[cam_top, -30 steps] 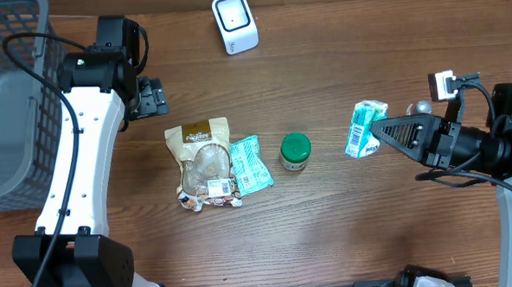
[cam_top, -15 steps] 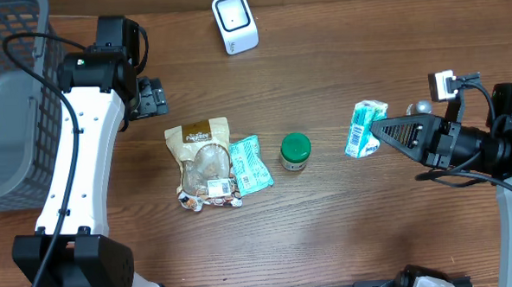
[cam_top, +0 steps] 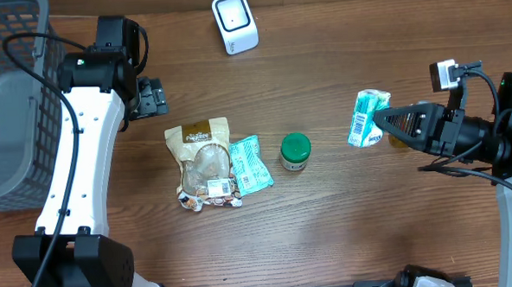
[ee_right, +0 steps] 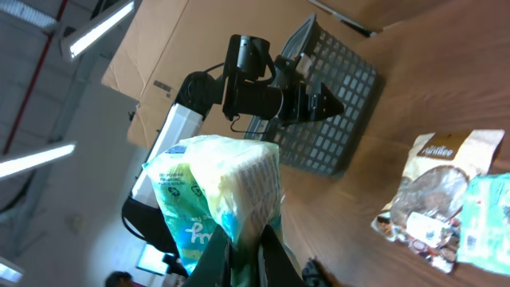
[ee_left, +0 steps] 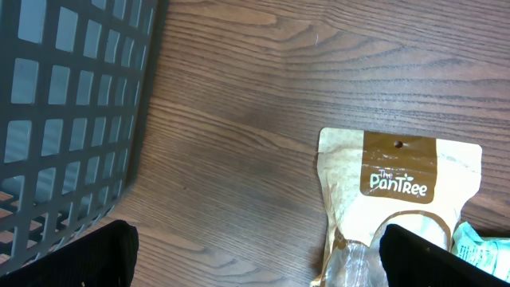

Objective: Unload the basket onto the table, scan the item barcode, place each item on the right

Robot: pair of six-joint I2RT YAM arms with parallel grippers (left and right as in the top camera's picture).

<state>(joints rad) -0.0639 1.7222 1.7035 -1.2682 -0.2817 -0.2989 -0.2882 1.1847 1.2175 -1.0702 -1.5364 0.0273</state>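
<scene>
Now the wooden table (cam_top: 346, 217) carries a grey basket (cam_top: 7, 102) at its left edge. Beside the basket, the left gripper (cam_top: 154, 98) stands fully spread and holds nothing. The right gripper (cam_top: 383, 121) is clenched on the tissue packet (cam_top: 367, 119), right of the green-lidded jar (cam_top: 295, 150). The white scanner (cam_top: 234, 22) sits well apart at the back.

The left arm (cam_top: 77, 160) has long white shells between boxy black joint housings, with a black cable (cam_top: 67, 143) running along it and a tiny green light (cam_top: 81, 61) near the top. The right arm (cam_top: 485, 138) is mostly black and trails thin black cables, with a small white plug block (cam_top: 446, 73) and black tapering fingers (cam_top: 402, 118)
</scene>
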